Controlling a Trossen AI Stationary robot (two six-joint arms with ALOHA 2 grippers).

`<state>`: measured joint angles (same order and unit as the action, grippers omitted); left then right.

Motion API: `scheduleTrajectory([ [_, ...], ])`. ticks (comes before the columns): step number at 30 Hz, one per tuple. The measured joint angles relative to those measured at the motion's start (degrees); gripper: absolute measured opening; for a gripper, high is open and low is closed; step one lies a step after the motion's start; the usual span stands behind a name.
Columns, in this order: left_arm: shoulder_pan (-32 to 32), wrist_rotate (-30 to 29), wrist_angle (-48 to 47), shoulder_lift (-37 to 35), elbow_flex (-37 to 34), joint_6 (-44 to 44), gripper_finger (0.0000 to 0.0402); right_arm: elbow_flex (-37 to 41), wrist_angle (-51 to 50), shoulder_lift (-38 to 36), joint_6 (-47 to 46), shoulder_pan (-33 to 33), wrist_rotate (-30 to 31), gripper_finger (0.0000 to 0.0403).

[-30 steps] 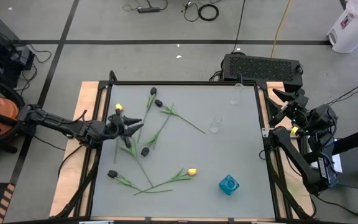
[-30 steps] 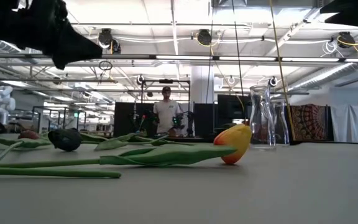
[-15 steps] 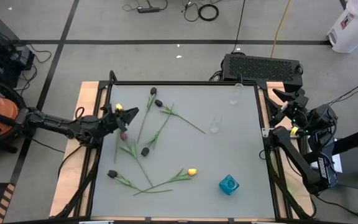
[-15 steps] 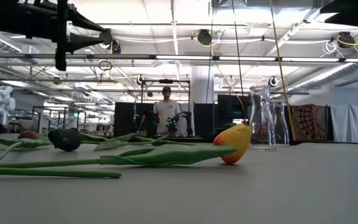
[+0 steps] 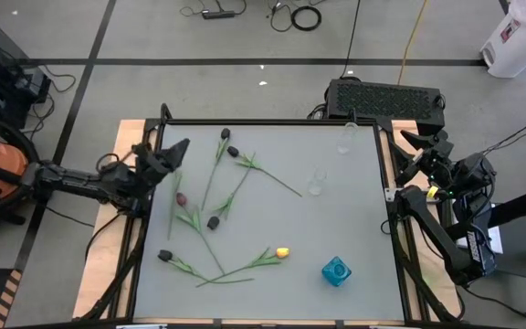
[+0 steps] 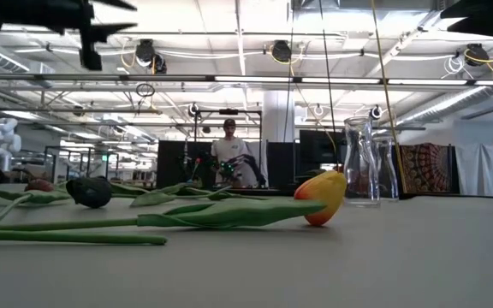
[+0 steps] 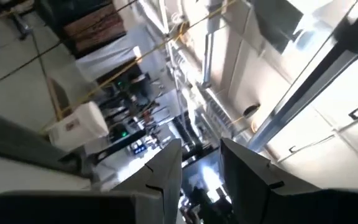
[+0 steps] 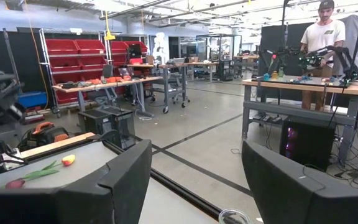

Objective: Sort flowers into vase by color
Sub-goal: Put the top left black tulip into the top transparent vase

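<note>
Several tulips lie flat on the grey table [image 5: 336, 219]. A pinkish red bud [image 5: 182, 198] lies near the left side, dark buds [image 5: 234, 152] [image 5: 213, 222] [image 5: 164, 256] lie further in, and a yellow bud [image 5: 282, 252] is near the front. Another yellow tulip [image 8: 68, 160] shows by the left edge in the right wrist view. Two clear glass vases [image 5: 316, 181] [image 5: 347, 137] and a blue vase [image 5: 336, 270] stand at the right. My left gripper [image 5: 181, 146] [image 7: 201, 152] hangs open above the left edge, tipped upward and holding nothing. My right gripper [image 8: 196, 155] waits open beyond the right edge.
The table has a raised dark frame [image 5: 272, 122] on wooden boards. In the low view the near yellow tulip [image 6: 322, 195] and its long stem lie across the foreground, with the glass vases [image 6: 359, 162] behind. A person [image 6: 229, 154] stands far behind the table.
My left gripper has risen from just over the red tulip and drawn back toward the table's far left corner. It has rolled and tipped its fingers upward. The red tulip, covered by the gripper before, now shows lying on the table.
</note>
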<state>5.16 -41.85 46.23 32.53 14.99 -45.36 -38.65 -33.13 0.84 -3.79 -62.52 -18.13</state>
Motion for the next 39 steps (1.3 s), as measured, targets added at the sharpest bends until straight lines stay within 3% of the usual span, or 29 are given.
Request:
scheduleTrajectory([
  [5, -1.4, 0.4, -1.3, 3.4, 8.8, 8.0, 0.0116, 0.0, 0.0, 0.0, 0.0, 0.0, 0.0, 0.0242],
  [8, -2.1, 2.3, -7.0, 6.8, 16.4, 12.8, 0.0116, 0.0, 0.0, 0.0, 0.0, 0.0, 0.0, 0.0242],
  [18, -6.1, 3.4, -53.2, 21.3, 47.9, 10.9, 0.0116, 0.0, 0.0, 0.0, 0.0, 0.0, 0.0, 0.0242],
  [23, -11.0, 9.7, -68.5, 28.1, 59.6, 9.6, 0.0116, 0.0, 0.0, 0.0, 0.0, 0.0, 0.0, 0.0242],
  [27, -16.0, 16.6, -81.3, 32.5, 65.0, 4.8, 0.0116, 0.0, 0.0, 0.0, 0.0, 0.0, 0.0, 0.0242],
  [31, -20.6, 24.1, -93.2, 36.7, 66.2, -0.1, 0.0116, 0.0, 0.0, 0.0, 0.0, 0.0, 0.0, 0.0242],
  [39, -25.4, 32.6, -104.3, 45.1, 66.2, -3.0, 0.0116, 0.0, 0.0, 0.0, 0.0, 0.0, 0.0, 0.0242],
])
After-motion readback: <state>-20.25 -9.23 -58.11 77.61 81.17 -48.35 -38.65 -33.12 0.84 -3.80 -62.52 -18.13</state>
